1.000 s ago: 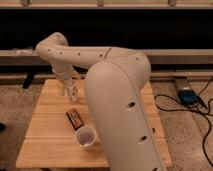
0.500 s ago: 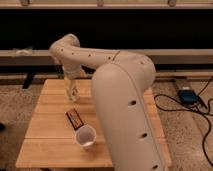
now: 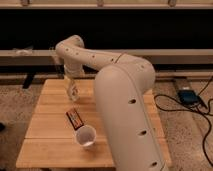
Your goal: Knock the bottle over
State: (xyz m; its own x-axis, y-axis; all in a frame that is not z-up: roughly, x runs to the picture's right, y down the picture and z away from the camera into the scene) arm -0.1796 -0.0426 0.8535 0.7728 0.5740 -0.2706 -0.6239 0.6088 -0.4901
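The bottle (image 3: 73, 92), small, slim and whitish, is at the back left of the wooden table (image 3: 47, 147); it looks about upright, perhaps slightly tilted. My gripper (image 3: 69, 81) hangs down from the bent white arm (image 3: 120, 100) right at the bottle's top, touching or almost touching it. The arm's wrist hides part of the gripper.
A flat dark packet with orange marks (image 3: 75, 119) lies in the middle of the table. A round white cup (image 3: 86, 136) stands just in front of it. The big arm covers the table's right half. Cables and a blue box (image 3: 187, 96) lie on the floor at right.
The arm's upper joint and gripper have shifted a little to the right, staying at the bottle. The bottle has barely moved. Packet and cup are unchanged.
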